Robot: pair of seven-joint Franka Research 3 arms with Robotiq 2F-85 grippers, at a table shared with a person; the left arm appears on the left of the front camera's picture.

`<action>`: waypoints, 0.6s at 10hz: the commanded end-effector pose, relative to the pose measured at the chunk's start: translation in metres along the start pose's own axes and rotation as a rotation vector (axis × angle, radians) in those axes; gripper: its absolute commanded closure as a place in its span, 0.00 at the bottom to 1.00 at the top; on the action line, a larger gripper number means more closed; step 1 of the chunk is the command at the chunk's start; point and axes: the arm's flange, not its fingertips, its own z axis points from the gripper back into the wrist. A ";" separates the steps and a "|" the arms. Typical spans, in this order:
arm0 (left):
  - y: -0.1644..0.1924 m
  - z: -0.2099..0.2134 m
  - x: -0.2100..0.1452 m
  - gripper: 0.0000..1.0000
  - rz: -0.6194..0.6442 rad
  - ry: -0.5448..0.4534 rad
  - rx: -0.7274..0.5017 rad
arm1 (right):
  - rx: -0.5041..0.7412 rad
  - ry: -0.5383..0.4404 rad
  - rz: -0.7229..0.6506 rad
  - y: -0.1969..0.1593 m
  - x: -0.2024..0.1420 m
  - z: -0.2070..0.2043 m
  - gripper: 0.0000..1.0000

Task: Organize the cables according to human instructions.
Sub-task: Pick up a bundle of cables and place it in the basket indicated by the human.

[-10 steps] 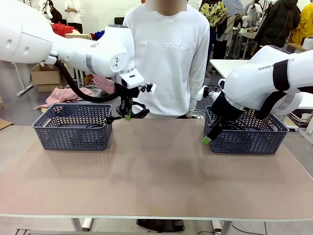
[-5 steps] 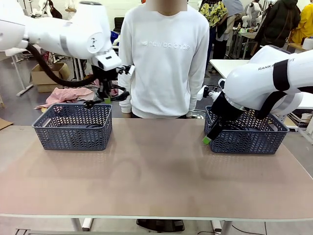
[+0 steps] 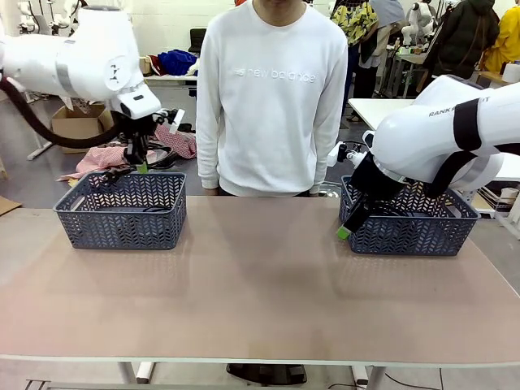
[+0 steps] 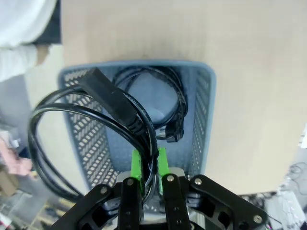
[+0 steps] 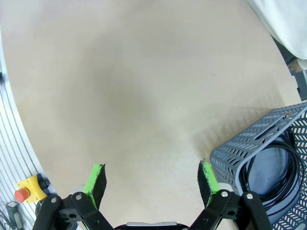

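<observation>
The left hand (image 4: 148, 165), clenched on a coiled thin black cable (image 4: 91, 129), hangs above the grey perforated plastic basket (image 4: 204, 124), toward twelve o'clock.

Looks like I'm driving from a robotics lab or workshop: bare concrete floor, a cardboard box (image 3: 75, 123) and piles of clothes (image 3: 107, 158) behind my desk (image 3: 260, 284), more white tables (image 3: 382, 110), people milling around back there.
</observation>
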 end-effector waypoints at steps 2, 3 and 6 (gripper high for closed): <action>-0.016 -0.017 -0.025 1.00 -0.014 -0.056 0.011 | -0.003 -0.003 -0.002 0.000 0.002 0.001 0.00; -0.017 -0.022 -0.031 1.00 -0.009 -0.054 0.013 | -0.003 -0.003 -0.002 0.000 0.002 0.001 0.00; -0.016 -0.039 -0.038 1.00 -0.006 -0.067 0.003 | -0.003 -0.003 -0.002 0.000 0.002 0.001 0.00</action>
